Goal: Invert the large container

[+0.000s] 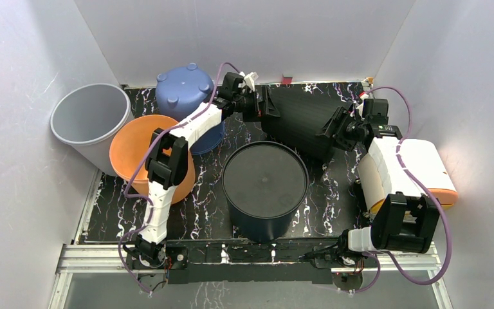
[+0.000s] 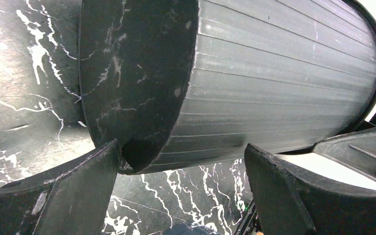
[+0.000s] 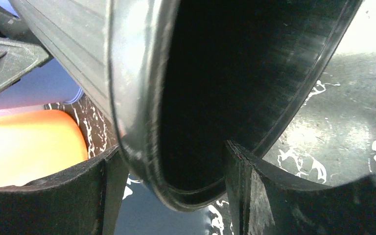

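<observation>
The large black ribbed container (image 1: 302,122) lies on its side at the back of the table, base to the left, mouth to the right. My left gripper (image 1: 260,106) is open at the base end. In the left wrist view its left fingertip (image 2: 105,161) touches the base edge of the container (image 2: 274,73) and the right one stands apart. My right gripper (image 1: 336,127) is open astride the container's rim (image 3: 132,122). One finger (image 3: 98,186) is against the outer wall, the other (image 3: 240,176) is inside the mouth with a gap.
A dark round tub (image 1: 265,180) stands bottom up at the table's centre, just in front of the container. A blue bucket (image 1: 183,90), an orange tub (image 1: 143,151) and a grey bucket (image 1: 90,119) crowd the left. A white and orange bin (image 1: 418,167) sits at the right.
</observation>
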You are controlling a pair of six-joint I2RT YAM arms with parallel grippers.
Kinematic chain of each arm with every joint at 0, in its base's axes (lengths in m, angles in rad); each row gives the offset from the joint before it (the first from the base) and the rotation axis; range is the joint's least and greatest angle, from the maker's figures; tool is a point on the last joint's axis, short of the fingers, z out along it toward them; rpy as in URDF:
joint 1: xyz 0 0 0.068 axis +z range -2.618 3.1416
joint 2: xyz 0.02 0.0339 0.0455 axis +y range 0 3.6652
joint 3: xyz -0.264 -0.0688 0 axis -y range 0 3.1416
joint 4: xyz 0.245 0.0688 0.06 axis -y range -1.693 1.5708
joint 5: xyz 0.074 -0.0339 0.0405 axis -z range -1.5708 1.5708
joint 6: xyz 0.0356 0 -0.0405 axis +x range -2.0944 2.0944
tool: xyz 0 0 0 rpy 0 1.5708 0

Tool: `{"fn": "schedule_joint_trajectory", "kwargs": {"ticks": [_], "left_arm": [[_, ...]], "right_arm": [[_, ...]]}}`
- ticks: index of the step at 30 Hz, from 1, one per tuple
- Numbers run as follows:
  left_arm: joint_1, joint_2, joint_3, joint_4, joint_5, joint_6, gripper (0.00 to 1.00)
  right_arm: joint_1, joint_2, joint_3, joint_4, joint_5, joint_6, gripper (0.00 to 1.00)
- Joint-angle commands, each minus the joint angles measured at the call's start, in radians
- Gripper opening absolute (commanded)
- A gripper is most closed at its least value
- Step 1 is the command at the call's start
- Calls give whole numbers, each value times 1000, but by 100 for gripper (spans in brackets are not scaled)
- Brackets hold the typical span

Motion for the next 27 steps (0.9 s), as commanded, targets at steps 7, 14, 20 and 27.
{"fn": "schedule_joint_trajectory", "kwargs": {"ticks": [7,14,20,27], "left_arm": [[-49,-100,-4,46,66,-19,95],[-52,-126,25,9,61,6,95],[-51,-166,85,-82,19,58,97],[-50,-221,168,-220,-78,125,98]], "right_arm": [[0,-69,65,40,41,-9,62],[-1,-114,26,138,-54,38,31],[0,-105,3,183,-113,67,0],[0,-57,-46,393,-268,231,0]]}}
